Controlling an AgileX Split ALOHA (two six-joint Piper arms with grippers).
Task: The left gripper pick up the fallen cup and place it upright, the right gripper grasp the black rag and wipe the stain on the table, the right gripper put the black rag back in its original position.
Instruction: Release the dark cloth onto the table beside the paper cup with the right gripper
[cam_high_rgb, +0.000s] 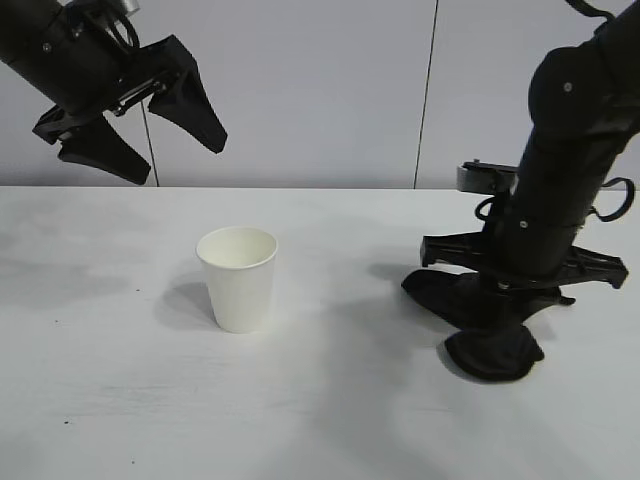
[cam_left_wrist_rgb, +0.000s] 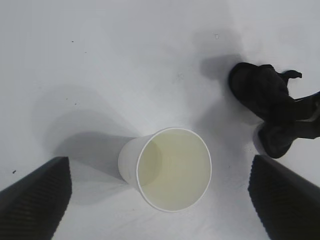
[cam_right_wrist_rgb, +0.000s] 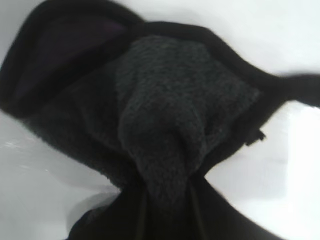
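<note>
The cup (cam_high_rgb: 238, 277) below the left tool (cam_high_rgb: 140, 125) looks like matt white paper, smooth, with a rolled rim. The black rag (cam_right_wrist_rgb: 165, 125) under the right tool (cam_high_rgb: 497, 318) is soft, fuzzy cloth. The worktop (cam_high_rgb: 100, 400) is smooth, white, faintly sheened. The left tool's fingers (cam_left_wrist_rgb: 35, 195) look matt black, finely ribbed.

Lab bench — bare white table (cam_high_rgb: 100, 400) (plain panelled wall (cam_high_rgb: 330, 90)).
</note>
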